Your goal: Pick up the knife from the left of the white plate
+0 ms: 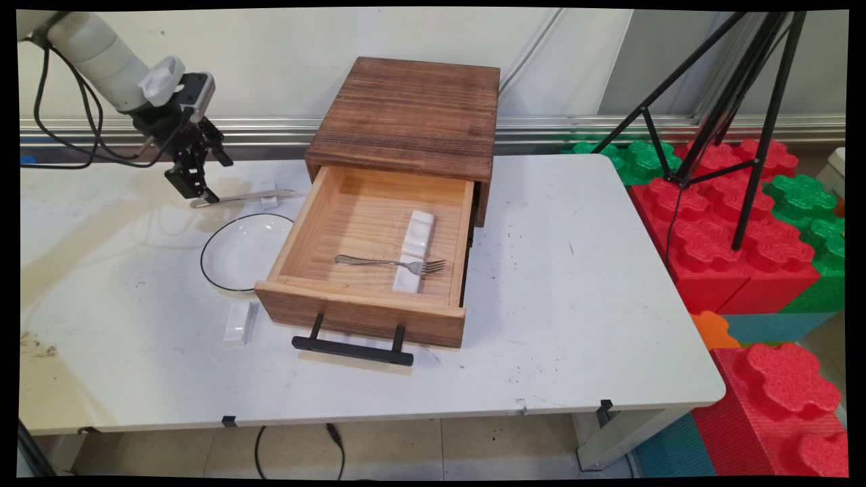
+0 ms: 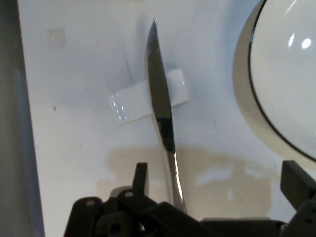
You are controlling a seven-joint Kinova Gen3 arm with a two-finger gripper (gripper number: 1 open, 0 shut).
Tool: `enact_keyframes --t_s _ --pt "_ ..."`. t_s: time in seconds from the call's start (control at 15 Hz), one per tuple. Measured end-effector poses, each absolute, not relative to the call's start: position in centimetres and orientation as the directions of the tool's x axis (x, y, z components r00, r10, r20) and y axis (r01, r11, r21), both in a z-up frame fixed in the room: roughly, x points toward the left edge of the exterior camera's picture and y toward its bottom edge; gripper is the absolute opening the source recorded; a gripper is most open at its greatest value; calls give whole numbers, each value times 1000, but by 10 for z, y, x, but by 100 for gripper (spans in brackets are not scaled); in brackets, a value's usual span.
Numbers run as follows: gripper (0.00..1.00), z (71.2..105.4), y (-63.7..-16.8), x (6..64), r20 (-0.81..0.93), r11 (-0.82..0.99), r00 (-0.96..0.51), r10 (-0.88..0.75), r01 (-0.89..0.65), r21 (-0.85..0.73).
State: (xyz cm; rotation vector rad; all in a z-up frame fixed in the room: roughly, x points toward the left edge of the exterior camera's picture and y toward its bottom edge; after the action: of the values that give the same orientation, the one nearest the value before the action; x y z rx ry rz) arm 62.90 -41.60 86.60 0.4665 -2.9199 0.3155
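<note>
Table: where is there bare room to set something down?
Widest bare patch: table right of the drawer, to the edge. Also the near-left strip before the rest. Crowded: far left, where gripper, knife, plate and drawer sit close.

I saw the knife running straight ahead from between my open fingers, blade lying across a white rest; black-rimmed plate off right.
</note>
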Motion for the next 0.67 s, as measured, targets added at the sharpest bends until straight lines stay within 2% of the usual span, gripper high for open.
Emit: enact_keyframes --t_s 0.67 --pt "100 822 -436 642 179 910 -919 -351 -380 -164"
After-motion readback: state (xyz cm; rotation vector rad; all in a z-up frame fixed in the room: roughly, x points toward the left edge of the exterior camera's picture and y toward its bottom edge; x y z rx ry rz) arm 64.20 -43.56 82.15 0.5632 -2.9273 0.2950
